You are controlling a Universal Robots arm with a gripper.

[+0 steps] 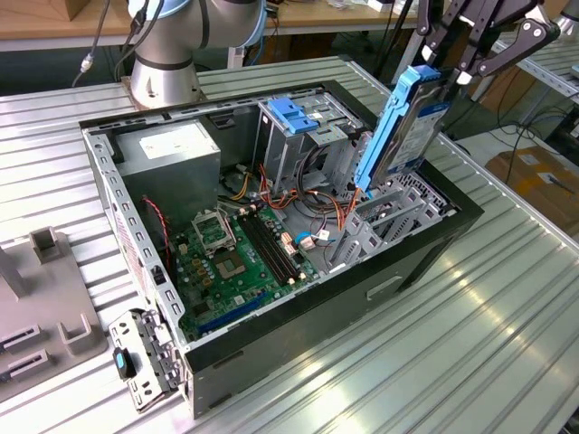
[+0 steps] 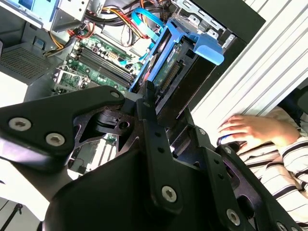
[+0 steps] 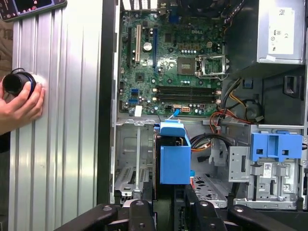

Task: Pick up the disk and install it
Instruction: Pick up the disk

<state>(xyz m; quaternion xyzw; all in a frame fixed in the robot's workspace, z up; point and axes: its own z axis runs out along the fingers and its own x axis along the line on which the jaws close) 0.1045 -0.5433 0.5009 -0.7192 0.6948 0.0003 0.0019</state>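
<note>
The disk [image 1: 404, 127], a silver-grey drive in a bright blue frame, hangs tilted on edge over the open computer case [image 1: 425, 258], at the exterior view's right. My gripper [image 1: 443, 72] is shut on its upper end. Its lower end reaches down beside the grey empty drive bay [image 1: 389, 217] at the case's right-hand corner. In the second wrist view the disk [image 2: 168, 67] juts out from between the black fingers [image 2: 148, 96]. In the first wrist view the disk [image 3: 174, 163] is seen end-on, beside the empty bay [image 3: 134, 163].
Inside the case lie the motherboard [image 1: 235, 258], a power supply [image 1: 172, 149], loose cables [image 1: 312, 194] and a grey drive cage with a blue latch [image 1: 294, 113]. A person's hand [image 3: 21, 103] rests on the ribbed table beside the case. A grey fixture [image 1: 45, 307] stands at the exterior view's left.
</note>
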